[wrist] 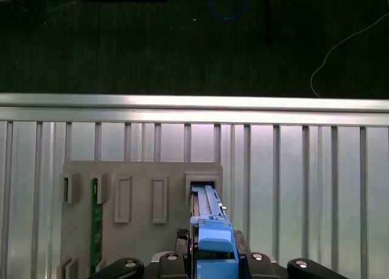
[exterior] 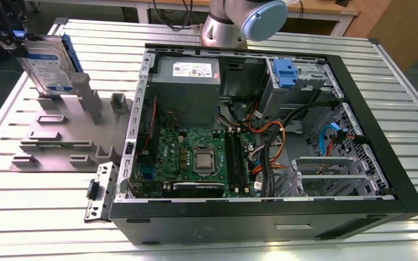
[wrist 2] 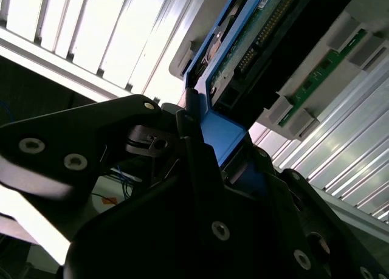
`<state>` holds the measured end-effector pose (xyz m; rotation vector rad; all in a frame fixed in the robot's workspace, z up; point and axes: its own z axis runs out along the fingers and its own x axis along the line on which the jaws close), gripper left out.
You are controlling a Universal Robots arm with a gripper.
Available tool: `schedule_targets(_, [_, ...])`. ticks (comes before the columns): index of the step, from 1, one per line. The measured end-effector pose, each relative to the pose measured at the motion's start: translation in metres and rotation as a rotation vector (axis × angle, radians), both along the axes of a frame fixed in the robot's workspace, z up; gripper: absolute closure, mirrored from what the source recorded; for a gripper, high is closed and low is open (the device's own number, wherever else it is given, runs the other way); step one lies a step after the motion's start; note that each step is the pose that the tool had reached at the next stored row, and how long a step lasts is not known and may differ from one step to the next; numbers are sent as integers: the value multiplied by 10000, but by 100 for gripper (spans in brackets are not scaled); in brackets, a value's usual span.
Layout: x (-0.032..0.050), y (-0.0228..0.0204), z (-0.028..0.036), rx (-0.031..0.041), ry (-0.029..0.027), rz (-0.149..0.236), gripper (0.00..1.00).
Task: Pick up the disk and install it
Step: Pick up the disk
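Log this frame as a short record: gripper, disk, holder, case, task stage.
gripper: closed on the blue end tab of the disk
disk: upright at the slot of the grey holder, outside the case
grey holder: on the table, beside the computer case
computer case: lying open; blue caddy inside, to the exterior view's right of the power supply
task stage: disk grasped, not yet installed

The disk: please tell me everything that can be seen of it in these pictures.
The disk is a flat silver-grey rectangle with a white-and-blue label, blue plastic side rails and a blue end tab. The second wrist view shows a green circuit board on one face. It stands on end, slightly tilted, its lower end at a slot of the grey holder. The gripper clamps its tab.
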<state>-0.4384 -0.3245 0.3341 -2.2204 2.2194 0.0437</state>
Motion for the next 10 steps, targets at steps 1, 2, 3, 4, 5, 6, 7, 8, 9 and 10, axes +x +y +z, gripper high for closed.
schedule_targets(1, [0,0,5,2,-4,0,64])
schedule_targets(2, [0,0,13,2,-4,0,64])
schedule_targets(3, [0,0,20,1,-4,0,64])
schedule_targets(4, [0,0,26,2,-5,0,64])
schedule_targets(5, [0,0,32,2,-6,0,64])
schedule_targets(6, [0,0,39,2,-5,0,64])
schedule_targets(7, [0,0,45,2,-5,0,64])
schedule_targets(8, [0,0,49,2,-6,0,64])
schedule_targets(9, [0,0,52,3,-7,0,64])
schedule_targets(10, [0,0,55,2,-6,0,64])
